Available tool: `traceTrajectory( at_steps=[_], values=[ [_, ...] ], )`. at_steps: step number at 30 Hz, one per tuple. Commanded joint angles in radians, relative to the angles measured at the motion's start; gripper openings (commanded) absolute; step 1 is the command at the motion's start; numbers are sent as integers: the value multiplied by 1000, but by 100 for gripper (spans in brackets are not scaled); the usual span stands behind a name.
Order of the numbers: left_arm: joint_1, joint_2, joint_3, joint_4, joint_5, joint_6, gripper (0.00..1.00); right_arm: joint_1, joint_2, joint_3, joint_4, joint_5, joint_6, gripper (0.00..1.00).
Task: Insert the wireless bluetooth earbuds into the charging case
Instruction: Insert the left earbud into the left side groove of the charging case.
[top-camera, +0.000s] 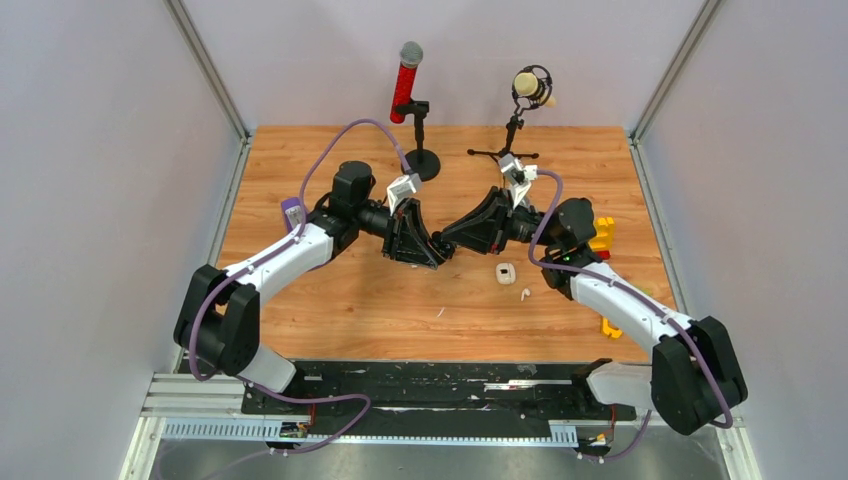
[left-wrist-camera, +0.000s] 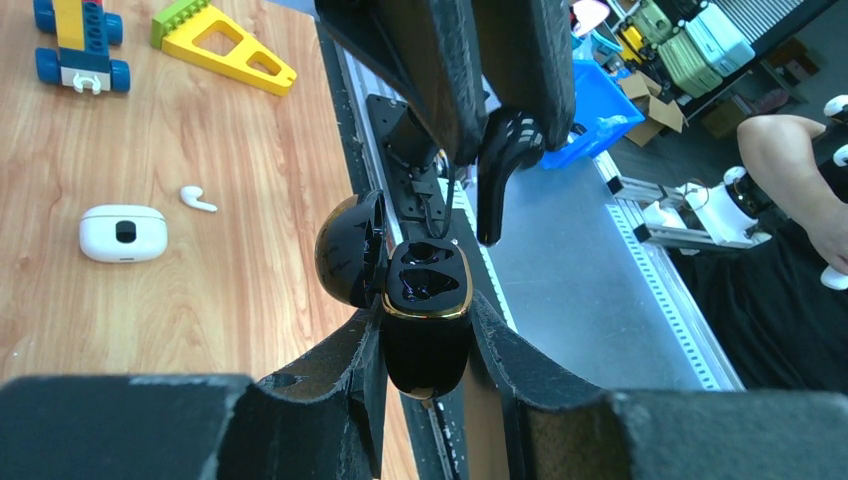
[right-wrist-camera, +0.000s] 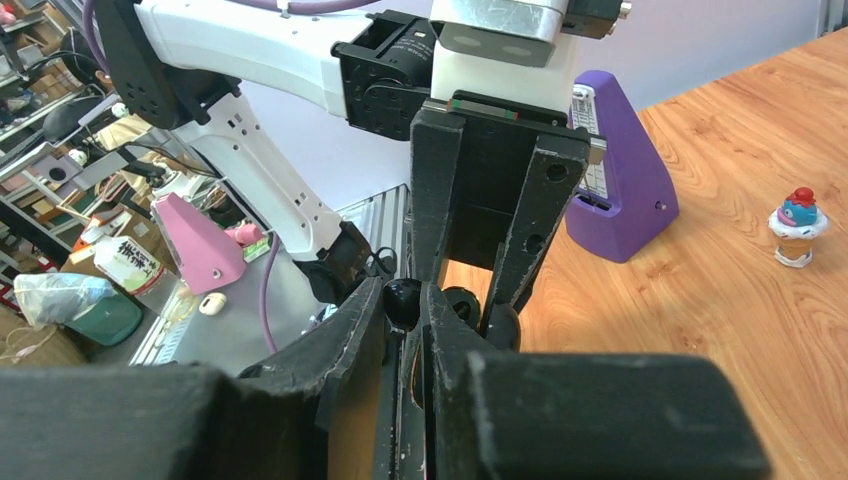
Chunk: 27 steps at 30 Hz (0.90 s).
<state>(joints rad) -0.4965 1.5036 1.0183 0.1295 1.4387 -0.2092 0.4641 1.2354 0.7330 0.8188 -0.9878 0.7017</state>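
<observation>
My left gripper (left-wrist-camera: 425, 312) is shut on a black charging case (left-wrist-camera: 425, 345) with a gold rim. Its lid (left-wrist-camera: 350, 250) hangs open to the left and both sockets show empty. My right gripper (right-wrist-camera: 405, 300) is shut on a black earbud (right-wrist-camera: 402, 298). In the left wrist view that earbud (left-wrist-camera: 503, 160) hangs stem-down just above and right of the sockets, not touching. In the top view both grippers (top-camera: 425, 248) (top-camera: 458, 238) meet mid-table. A white case (left-wrist-camera: 122, 232) and a white earbud (left-wrist-camera: 198, 198) lie on the wood; they also show in the top view (top-camera: 505, 272) (top-camera: 525, 294).
A red microphone (top-camera: 405, 85) and a cream microphone (top-camera: 532, 88) stand on stands at the back. A purple metronome (right-wrist-camera: 620, 180) is by the left arm. A small figurine (right-wrist-camera: 798, 225), a brick car (left-wrist-camera: 78, 45) and a yellow toy piece (left-wrist-camera: 225, 45) lie on the table.
</observation>
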Motion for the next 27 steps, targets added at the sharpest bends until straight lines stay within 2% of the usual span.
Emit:
traceTrajectory(
  at_steps=[1, 9, 22, 27],
  values=[
    [6, -40, 14, 66, 21, -41, 0, 18, 19, 21, 78, 24, -9, 0],
    [13, -45, -13, 187, 10, -137, 0, 30, 21, 17, 21, 34, -74, 0],
    [13, -46, -26, 237, 6, -196, 0, 36, 38, 52, -52, 70, -154, 0],
    [13, -52, -57, 354, 13, -261, 0, 36, 42, 71, -57, 72, -151, 0]
  ],
)
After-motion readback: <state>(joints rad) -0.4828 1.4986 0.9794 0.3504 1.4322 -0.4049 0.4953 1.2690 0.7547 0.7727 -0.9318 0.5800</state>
